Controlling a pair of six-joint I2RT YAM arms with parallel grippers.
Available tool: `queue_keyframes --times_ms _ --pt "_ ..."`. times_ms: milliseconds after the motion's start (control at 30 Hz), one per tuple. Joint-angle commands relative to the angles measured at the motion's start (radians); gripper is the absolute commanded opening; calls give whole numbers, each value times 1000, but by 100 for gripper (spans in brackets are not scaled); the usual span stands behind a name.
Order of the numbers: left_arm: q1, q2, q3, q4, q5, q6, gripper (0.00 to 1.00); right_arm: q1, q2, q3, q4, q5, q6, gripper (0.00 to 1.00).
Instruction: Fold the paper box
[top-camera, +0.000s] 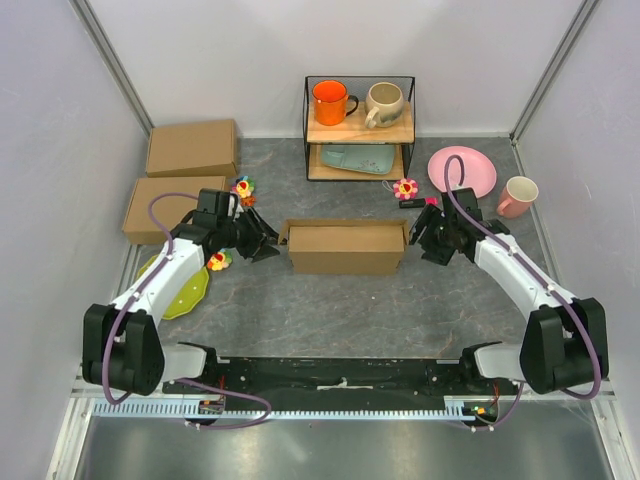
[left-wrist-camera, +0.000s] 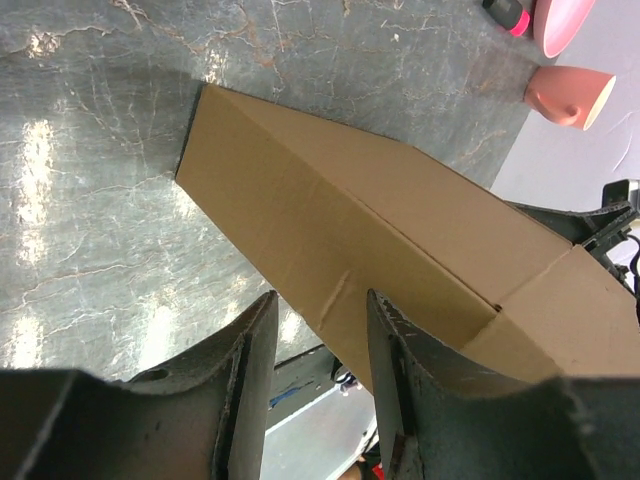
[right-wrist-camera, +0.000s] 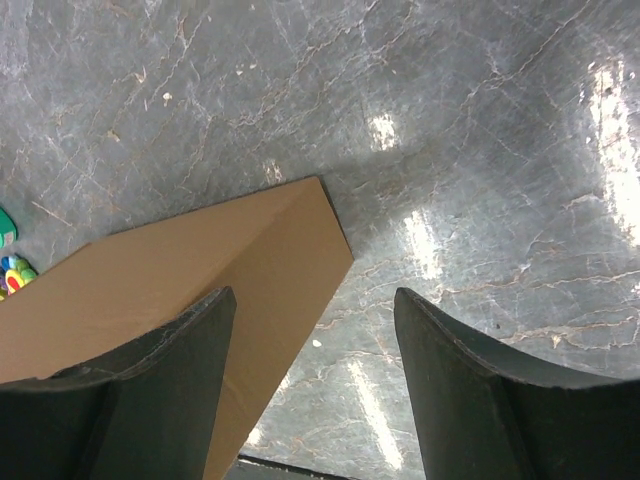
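The paper box (top-camera: 345, 248) is a plain brown shallow cardboard box standing at the table's middle, with small side flaps sticking out at its top corners. My left gripper (top-camera: 265, 241) is at its left end. In the left wrist view the box (left-wrist-camera: 330, 200) fills the middle, and my left gripper (left-wrist-camera: 320, 305) is open with the box's near edge just past its fingertips. My right gripper (top-camera: 425, 240) is at the box's right end. In the right wrist view it (right-wrist-camera: 312, 300) is wide open, and the box's corner (right-wrist-camera: 180, 270) lies by the left finger.
Two other brown boxes (top-camera: 192, 148) (top-camera: 170, 208) lie at the back left. A green plate (top-camera: 185, 292) and flower toys (top-camera: 243, 188) are near the left arm. A wire shelf (top-camera: 358, 130) with mugs stands behind; a pink plate (top-camera: 462, 170) and a pink mug (top-camera: 518, 195) are at the right.
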Motion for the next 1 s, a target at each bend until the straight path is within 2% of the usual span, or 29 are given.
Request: queue_keyframes --times_ms 0,267,467,567,600,700,833,867,967 --pt "17 20 50 44 72 52 48 -22 16 51 30 -16 -21 73" --pt "60 30 47 27 33 82 48 -89 37 69 18 -1 -37 73" --pt "145 -48 29 -22 -131 108 48 -203 -21 55 -24 82 11 72" --pt "171 -145 41 -48 -264 121 48 -203 -94 91 -48 168 13 70" --pt "171 -168 54 -63 -336 142 48 -199 -139 100 -53 191 4 69" --pt "166 -249 88 -67 -415 174 47 -153 -196 157 -59 248 -68 68" --pt "140 -299 125 31 -331 239 47 -38 -286 233 -10 312 -165 68" --pt "137 -309 139 50 -315 263 47 14 -303 246 -2 384 -182 68" --pt "91 -374 177 102 -379 398 48 58 -364 304 5 501 -229 69"
